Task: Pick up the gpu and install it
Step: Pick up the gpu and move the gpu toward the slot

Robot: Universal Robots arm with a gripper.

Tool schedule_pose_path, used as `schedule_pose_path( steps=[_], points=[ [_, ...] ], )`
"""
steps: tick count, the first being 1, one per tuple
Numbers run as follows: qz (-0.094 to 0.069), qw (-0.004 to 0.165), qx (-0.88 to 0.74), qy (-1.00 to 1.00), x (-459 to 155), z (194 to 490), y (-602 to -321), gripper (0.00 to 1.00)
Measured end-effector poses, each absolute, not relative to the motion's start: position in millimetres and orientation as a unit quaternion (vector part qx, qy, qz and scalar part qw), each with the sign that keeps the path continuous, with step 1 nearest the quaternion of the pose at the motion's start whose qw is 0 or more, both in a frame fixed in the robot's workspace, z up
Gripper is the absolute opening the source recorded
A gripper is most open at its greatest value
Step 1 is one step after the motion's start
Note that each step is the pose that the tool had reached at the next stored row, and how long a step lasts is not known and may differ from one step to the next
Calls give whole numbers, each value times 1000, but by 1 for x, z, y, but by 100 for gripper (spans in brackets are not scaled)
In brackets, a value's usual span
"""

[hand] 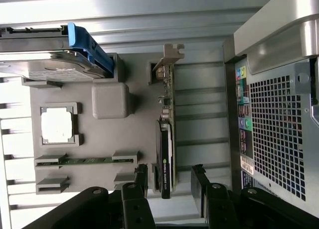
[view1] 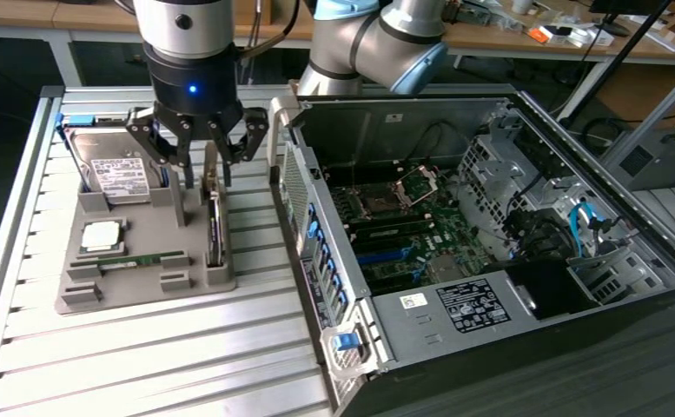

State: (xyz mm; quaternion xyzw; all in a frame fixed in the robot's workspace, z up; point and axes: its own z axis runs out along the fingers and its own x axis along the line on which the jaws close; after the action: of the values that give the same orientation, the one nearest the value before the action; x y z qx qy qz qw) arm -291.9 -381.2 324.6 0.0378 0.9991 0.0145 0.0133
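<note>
Gpu (hand: 167, 139), stood on edge in the grey tray (view1: 140, 287) at the exterior view's left, is straddled untouched by the gripper (view1: 204, 174), jaws spread, its long axis running between them.

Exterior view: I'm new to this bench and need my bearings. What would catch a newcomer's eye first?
The open computer case with its bared motherboard dominates the exterior view's right. On that view's left, the gripper hangs open over a grey tray, straddling the gpu, which stands on edge there. A hard drive sits in the tray beside it.
</note>
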Motion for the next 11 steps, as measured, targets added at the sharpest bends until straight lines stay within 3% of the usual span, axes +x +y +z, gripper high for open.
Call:
schedule_pose_path(
  steps=[11],
  points=[
    [14,13,38,999,-295,321,-381,48]
  ],
)
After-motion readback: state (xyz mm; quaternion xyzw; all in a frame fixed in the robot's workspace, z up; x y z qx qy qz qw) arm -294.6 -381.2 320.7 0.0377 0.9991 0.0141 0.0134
